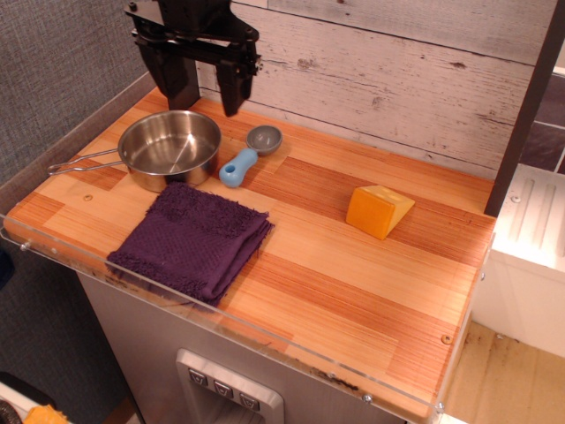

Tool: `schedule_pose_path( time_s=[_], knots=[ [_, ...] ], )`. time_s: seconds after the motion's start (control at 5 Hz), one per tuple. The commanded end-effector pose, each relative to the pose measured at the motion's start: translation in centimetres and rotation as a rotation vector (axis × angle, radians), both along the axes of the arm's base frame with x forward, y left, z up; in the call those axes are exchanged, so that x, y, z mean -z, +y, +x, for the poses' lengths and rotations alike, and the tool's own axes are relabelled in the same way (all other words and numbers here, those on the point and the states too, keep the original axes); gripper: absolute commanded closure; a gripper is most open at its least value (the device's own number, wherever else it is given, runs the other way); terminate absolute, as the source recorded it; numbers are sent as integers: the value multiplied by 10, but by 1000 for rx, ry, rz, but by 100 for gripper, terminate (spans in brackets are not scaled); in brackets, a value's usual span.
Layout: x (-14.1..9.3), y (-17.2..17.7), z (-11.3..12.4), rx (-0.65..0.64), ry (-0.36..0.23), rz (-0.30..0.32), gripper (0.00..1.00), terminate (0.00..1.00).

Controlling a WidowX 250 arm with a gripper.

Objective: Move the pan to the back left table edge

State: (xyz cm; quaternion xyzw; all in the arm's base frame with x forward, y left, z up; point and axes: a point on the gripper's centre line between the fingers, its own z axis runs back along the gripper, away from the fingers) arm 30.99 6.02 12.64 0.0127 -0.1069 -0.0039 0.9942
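The shiny steel pan [170, 148] stands upright on the wood tabletop at the back left, its thin wire handle [81, 162] pointing left toward the left table edge [79, 128]. My black gripper [205, 95] hangs above the table just behind and above the pan, near the back wall. Its two fingers are spread wide apart and hold nothing. It is clear of the pan.
A small grey scoop with a blue handle [245, 156] lies just right of the pan. A purple towel [192, 239] lies in front of the pan. A yellow wedge block [378, 209] sits at the middle right. A clear acrylic rim [221, 314] lines the front edge.
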Motion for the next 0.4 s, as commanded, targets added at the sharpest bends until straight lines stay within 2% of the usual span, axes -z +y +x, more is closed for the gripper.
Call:
schedule_pose_path(
  time_s=[0.0,0.2],
  knots=[
    [-5,2,-6,44,15,30,0,0],
    [-5,2,-6,44,15,30,0,100]
  ],
)
